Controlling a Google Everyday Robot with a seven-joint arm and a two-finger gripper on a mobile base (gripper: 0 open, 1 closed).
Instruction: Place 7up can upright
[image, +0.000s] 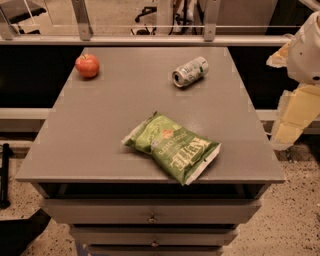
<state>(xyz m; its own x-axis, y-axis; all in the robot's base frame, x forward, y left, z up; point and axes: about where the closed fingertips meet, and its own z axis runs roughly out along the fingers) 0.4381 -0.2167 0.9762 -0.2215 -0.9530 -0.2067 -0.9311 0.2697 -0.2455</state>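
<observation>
– So where is the 7up can (190, 72)?

– On the grey tabletop (100, 130), toward the far right corner, a little in from both the far edge and the right edge. It lies on its side, not upright. Its silver end faces the near left, and its body runs back toward the far right corner.

– Is anything touching it?

– No. It lies alone on bare surface. A red apple (87, 65) sits near the far left corner, well apart from the can. A green chip bag (172, 152) lies flat near the middle of the near edge, turned at a slant, with one corner reaching almost to that edge. The bag is also clear of the can.

– And the gripper (292, 117)?

– It is off the table, past the right edge, about level with the middle of that edge. It shows as pale yellowish pieces under a rounded white part of the arm (307, 50). It is well apart from the can and touches nothing on the table.

– Open or closed?

– Open, and it has hold of nothing.

– What is under the top?

– Drawers (150, 212) stacked along the front, beneath the near edge. A rail (150, 40) runs just behind the far edge.
</observation>
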